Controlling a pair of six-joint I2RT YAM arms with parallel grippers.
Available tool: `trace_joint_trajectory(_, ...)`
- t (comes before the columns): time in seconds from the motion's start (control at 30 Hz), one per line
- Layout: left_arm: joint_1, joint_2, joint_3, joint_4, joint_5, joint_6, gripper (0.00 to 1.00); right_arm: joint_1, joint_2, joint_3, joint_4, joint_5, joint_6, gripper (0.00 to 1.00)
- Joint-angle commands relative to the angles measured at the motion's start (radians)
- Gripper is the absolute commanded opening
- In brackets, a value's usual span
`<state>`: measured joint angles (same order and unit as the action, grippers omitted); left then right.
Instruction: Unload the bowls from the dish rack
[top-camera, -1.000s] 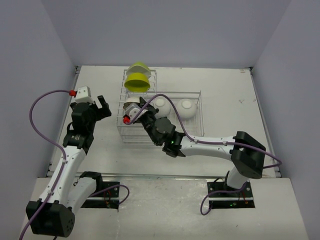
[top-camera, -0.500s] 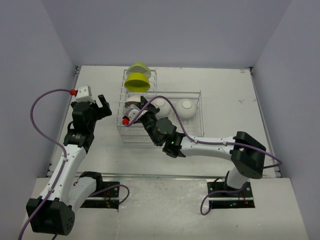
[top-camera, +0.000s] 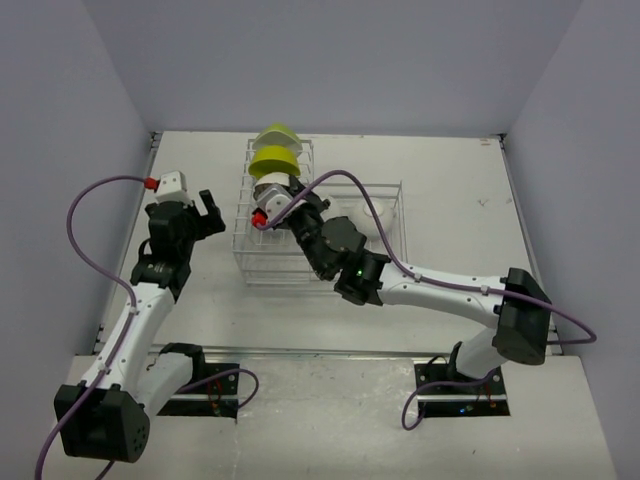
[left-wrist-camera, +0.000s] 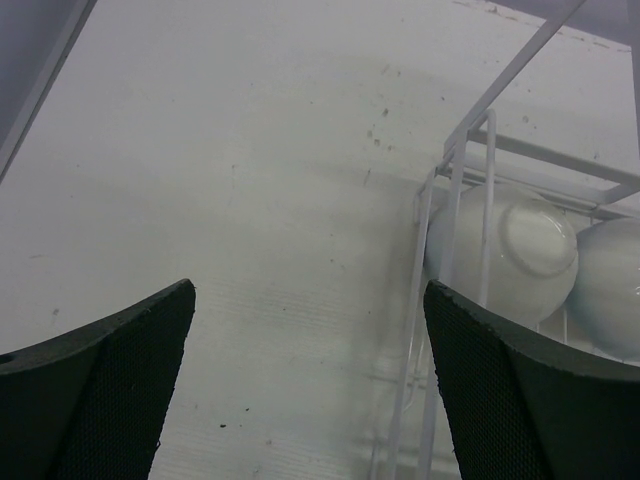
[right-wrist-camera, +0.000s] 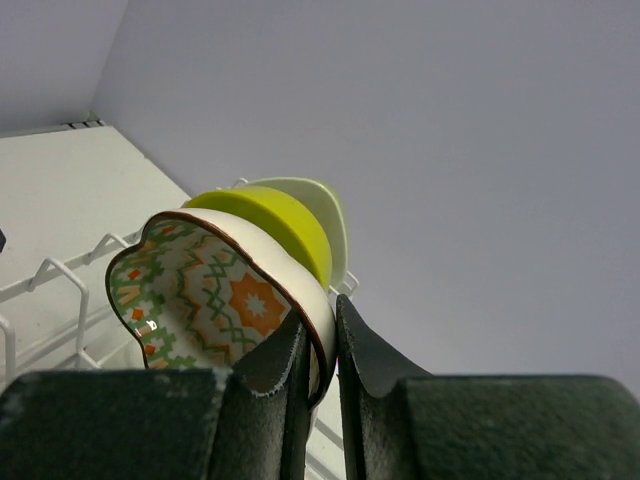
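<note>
In my right wrist view the patterned bowl (right-wrist-camera: 215, 300) looks like glossy glazed ware, and the lime bowl (right-wrist-camera: 270, 225) is smooth with a softer sheen. In the left wrist view, at right, I see the rack (left-wrist-camera: 457, 210) as thin white-coated wire and the white bowl (left-wrist-camera: 510, 250) as shiny. The table (left-wrist-camera: 250, 180) is matt and specked. The left gripper (left-wrist-camera: 309, 300) has matt black, mesh-textured fingers (left-wrist-camera: 110, 400).

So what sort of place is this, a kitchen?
Probably a robot test cell, not a kitchen: plain grey walls box in a white table, two robot arms are bolted at its near edge, and the only kitchenware is a wire dish rack with bowls.
</note>
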<state>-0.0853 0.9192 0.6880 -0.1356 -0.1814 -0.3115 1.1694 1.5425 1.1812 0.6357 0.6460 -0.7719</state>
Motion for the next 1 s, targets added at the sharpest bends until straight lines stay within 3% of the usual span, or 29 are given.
trace_joint_trajectory(0.0, 0.004, 0.015, 0.030, 0.024, -0.018, 0.014, 0.96, 0.001, -0.038, 0.104, -0.030, 0.024, 0.029, 0.00)
trace_joint_trajectory(0.17, 0.004, 0.030, 0.082, -0.025, -0.114, -0.001, 0.98, -0.029, -0.058, 0.211, -0.044, 0.158, -0.023, 0.00)
trace_joint_trajectory(0.3, 0.004, 0.038, 0.172, -0.120, -0.216, 0.002, 0.99, -0.111, -0.119, 0.287, -0.178, 0.259, 0.060, 0.00)
trace_joint_trajectory(0.37, 0.004, 0.033, 0.208, -0.148, -0.277, -0.012, 0.99, -0.167, -0.186, 0.320, -0.382, 0.277, 0.179, 0.00)
trace_joint_trajectory(0.4, 0.004, 0.030, 0.238, -0.168, -0.305, -0.029, 0.99, -0.247, -0.209, 0.334, -0.471, 0.274, 0.339, 0.00)
trace_joint_trajectory(0.47, 0.004, 0.029, 0.271, -0.189, -0.325, -0.049, 0.99, -0.395, -0.260, 0.356, -0.738, 0.261, 0.489, 0.00)
trace_joint_trajectory(0.5, 0.004, 0.032, 0.286, -0.211, -0.345, -0.064, 1.00, -0.439, -0.275, 0.353, -0.802, 0.229, 0.601, 0.00)
trace_joint_trajectory(0.6, 0.004, 0.050, 0.341, -0.239, -0.369, -0.083, 0.99, -0.603, -0.327, 0.313, -0.974, 0.160, 0.715, 0.00)
trace_joint_trajectory(0.7, 0.004, 0.093, 0.390, -0.262, -0.375, -0.080, 0.99, -0.784, -0.335, 0.298, -1.167, -0.048, 0.950, 0.00)
trace_joint_trajectory(0.8, 0.004, 0.136, 0.459, -0.297, -0.374, -0.072, 0.98, -0.968, -0.294, 0.287, -1.254, -0.216, 1.089, 0.00)
trace_joint_trajectory(0.83, 0.004, 0.141, 0.470, -0.297, -0.369, -0.069, 0.98, -1.012, -0.280, 0.264, -1.275, -0.338, 1.117, 0.00)
trace_joint_trajectory(0.97, 0.004, 0.164, 0.482, -0.299, -0.391, -0.074, 0.97, -1.245, -0.200, 0.192, -1.278, -0.558, 1.243, 0.00)
